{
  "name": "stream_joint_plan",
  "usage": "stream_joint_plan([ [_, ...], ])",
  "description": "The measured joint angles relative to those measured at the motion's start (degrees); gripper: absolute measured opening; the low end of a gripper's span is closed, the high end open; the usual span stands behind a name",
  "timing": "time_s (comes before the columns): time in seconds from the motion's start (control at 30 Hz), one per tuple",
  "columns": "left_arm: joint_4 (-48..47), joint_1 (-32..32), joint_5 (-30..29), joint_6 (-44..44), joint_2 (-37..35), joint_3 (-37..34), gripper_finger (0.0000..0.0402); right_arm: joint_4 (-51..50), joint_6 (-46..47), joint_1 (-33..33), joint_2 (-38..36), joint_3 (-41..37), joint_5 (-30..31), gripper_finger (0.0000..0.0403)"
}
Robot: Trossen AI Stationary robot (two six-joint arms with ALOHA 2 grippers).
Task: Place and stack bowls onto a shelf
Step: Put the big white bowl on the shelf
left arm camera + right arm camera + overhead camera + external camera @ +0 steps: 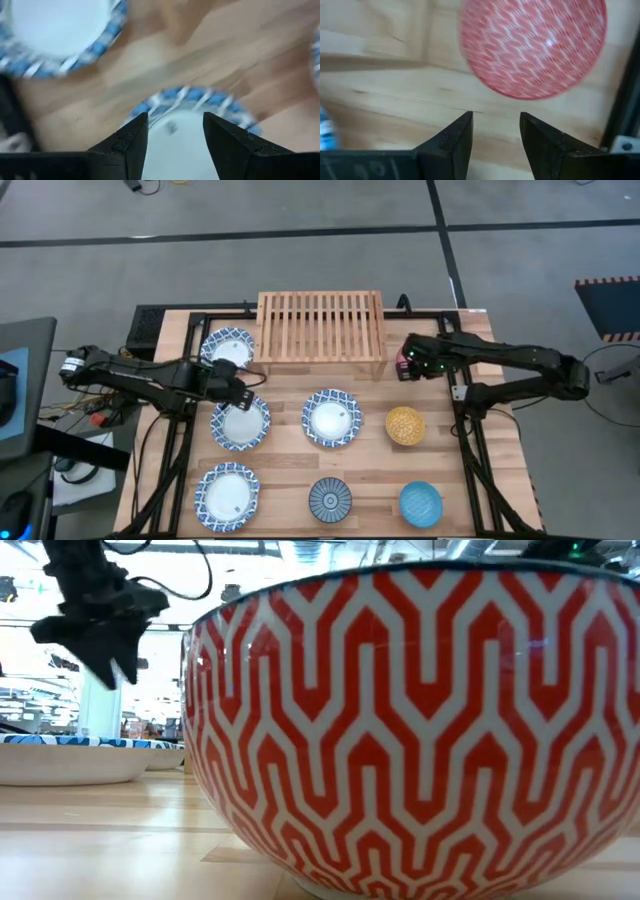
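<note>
- Front edge of the worktop, three bowls in a row: a wide patterned bowl (227, 496) at the left corner, the radial-striped bowl (329, 500) mid-edge, the plain blue bowl (420, 504) toward the right corner. All are apart from each other.
- Middle row: second wide patterned bowl (240, 423) on the left, third wide patterned bowl (332, 417) in the centre, yellow bowl (405, 425) on the right. None touch.
- My left tool (175, 120) hangs over the far rim of the second wide patterned bowl, on the left side of the worktop. Its fingers are spread with nothing between them, so it isn't gripping. The wrist picture is smeared.
- Fourth wide patterned bowl (229, 346) sits on the worktop just beside the shelf's left end, partly under the left arm.
- My right tool (496, 117) is near the right edge, over the worktop by the shelf's right end. Its fingers are apart and empty, with the red bowl (532, 45) just ahead of the tips, standing on the planks.
- Shelf (321, 328) stands at the far edge, centred. I see no bowls on its slats.
</note>
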Motion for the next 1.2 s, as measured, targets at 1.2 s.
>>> stream_joint_plan([
  [1.2, 10.6, 11.8, 20.6, 12.9, 0.3, -17.7, 0.0124, 1.8, -9.2, -0.9, -0.7, 11.4, 6.1, 0.0188],
])
